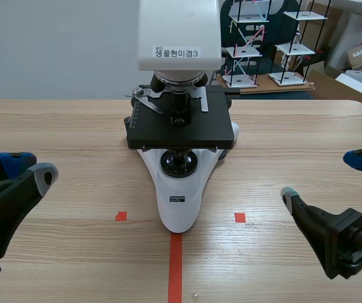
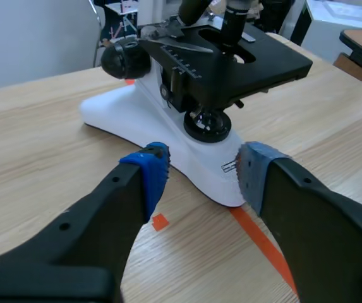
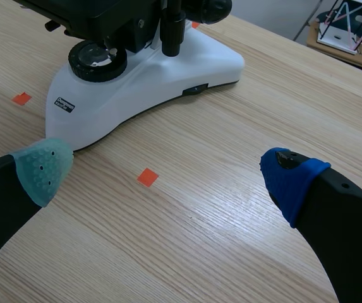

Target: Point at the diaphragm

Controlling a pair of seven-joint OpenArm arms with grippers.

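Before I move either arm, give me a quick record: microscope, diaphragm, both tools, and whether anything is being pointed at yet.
microscope: upright, white base toward the robot
stage: black, flat, over the base
diaphragm: under the stage, above the round lamp lens, mostly shadowed
left tool: open, low, left of the base, touching nothing
right tool: open, low, right of the base, touching nothing
pointing: not yet done
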